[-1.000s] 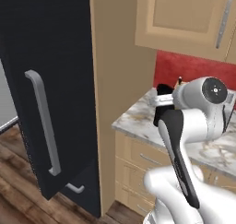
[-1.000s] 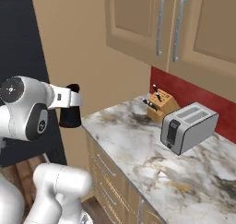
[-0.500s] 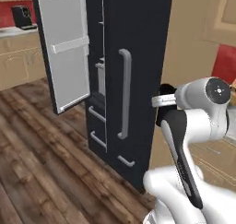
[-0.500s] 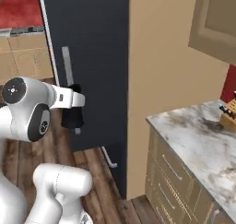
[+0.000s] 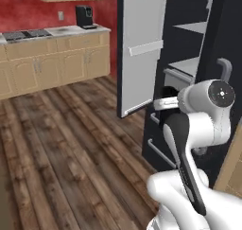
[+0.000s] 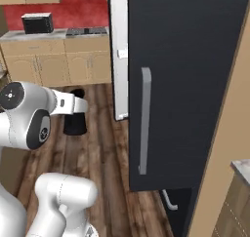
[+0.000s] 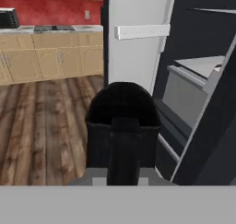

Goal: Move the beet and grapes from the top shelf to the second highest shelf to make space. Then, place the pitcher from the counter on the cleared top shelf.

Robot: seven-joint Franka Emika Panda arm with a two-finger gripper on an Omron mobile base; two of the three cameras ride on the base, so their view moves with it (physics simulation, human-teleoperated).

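Fingers (image 7: 123,172) w/ pitcher (image 7: 122,131), fridge door (image 7: 138,43) ahead

black pitcher (image 7: 122,126), dark fridge (image 6: 185,60), red wall (image 5: 56,6), brown wood floor (image 5: 61,144)

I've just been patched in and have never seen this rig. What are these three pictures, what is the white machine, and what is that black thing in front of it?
The white machine is a robot arm on a driving base, in a rendered kitchen. Two pictures come from cameras on the base, behind the arm to its left and right. The third looks along the hand.

The black thing is the pitcher, carried in the gripper, off the floor; it also shows in the right base view. The fingers are in view, so the grip itself can be seen.

Ahead stands the dark fridge with its door open. Pale shelves show inside. Far back run a counter and wooden cabinets.
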